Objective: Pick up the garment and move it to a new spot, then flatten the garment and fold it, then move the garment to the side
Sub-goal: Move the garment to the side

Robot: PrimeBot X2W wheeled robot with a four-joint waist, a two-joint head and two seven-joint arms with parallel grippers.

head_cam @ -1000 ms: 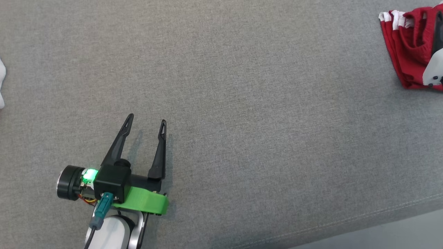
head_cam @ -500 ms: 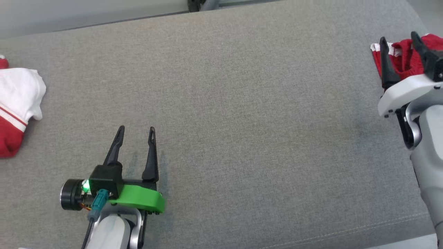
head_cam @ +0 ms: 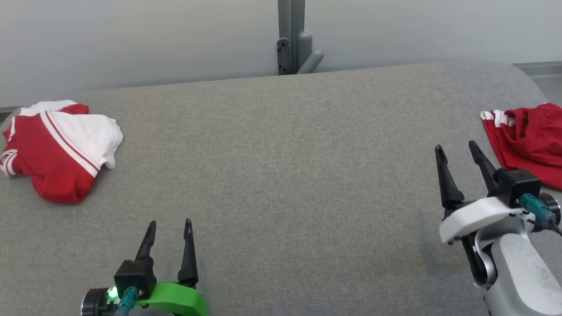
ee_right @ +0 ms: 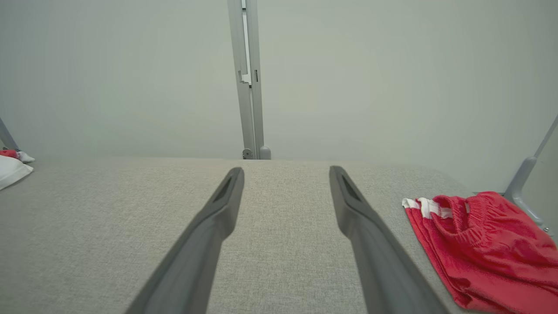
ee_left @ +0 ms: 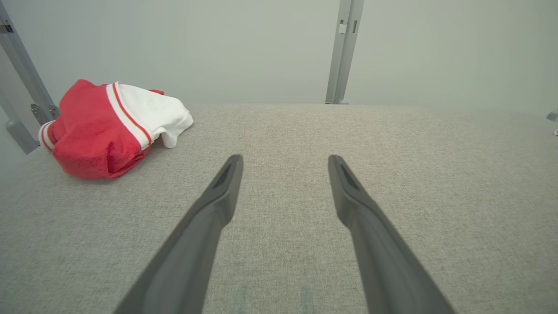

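A crumpled red-and-white garment [head_cam: 57, 153] lies at the far left of the grey padded table [head_cam: 281, 175]; the left wrist view has it [ee_left: 100, 135] ahead and to the left. A flat, folded red garment [head_cam: 527, 140] with white stripes rests at the right edge, also in the right wrist view [ee_right: 484, 235]. My left gripper [head_cam: 170, 222] stands open and empty near the front left, well short of the crumpled garment, fingers apart [ee_left: 284, 158]. My right gripper [head_cam: 455, 146] is open and empty just left of the folded red garment, not touching it [ee_right: 286, 169].
A grey metal post [head_cam: 292, 37] rises behind the table's back edge against a pale wall. Slanted metal struts [ee_left: 22, 78] stand behind the left garment. The table's right end curves away near the folded garment.
The head camera has tilted up, bringing the back edge, wall and left garment into view. My right gripper has drawn back off the folded red garment and now stands beside it.
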